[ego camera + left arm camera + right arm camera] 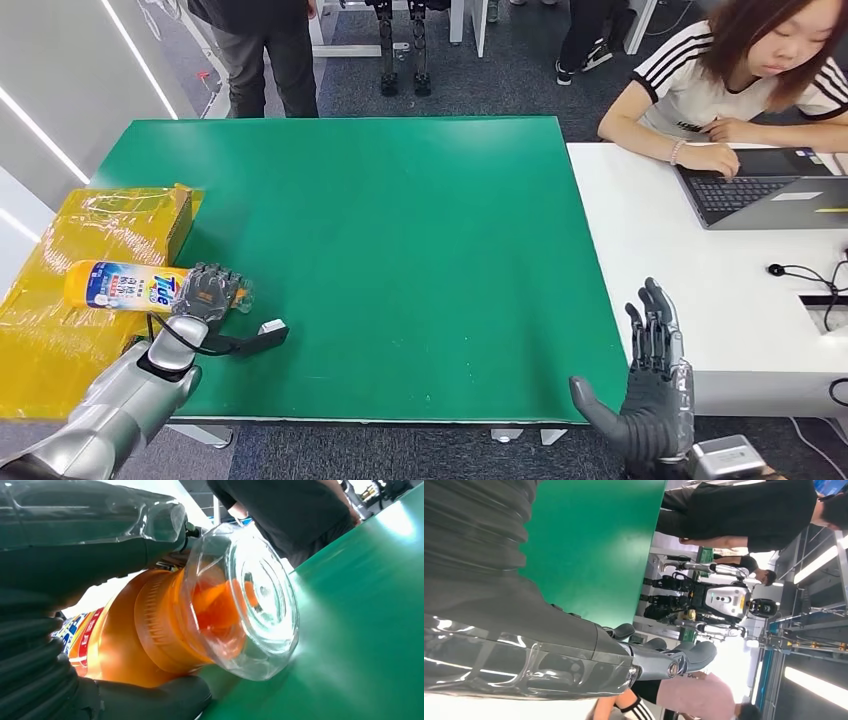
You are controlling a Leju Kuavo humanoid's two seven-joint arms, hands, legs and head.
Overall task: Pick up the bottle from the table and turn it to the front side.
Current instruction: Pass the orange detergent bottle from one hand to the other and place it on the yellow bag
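- Your left hand (205,292) grips the bottle (125,286) near its cap, lying at the counter's (400,230) left edge.
- Lift clear first, then rotate slowly.
- Right hand (655,385) hangs open, empty.

Robotics lab: another humanoid robot (719,602)

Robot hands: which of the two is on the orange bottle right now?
The left hand, at the green table's left edge, its fingers around the lying orange bottle near its clear cap. The right hand holds nothing, fingers apart.
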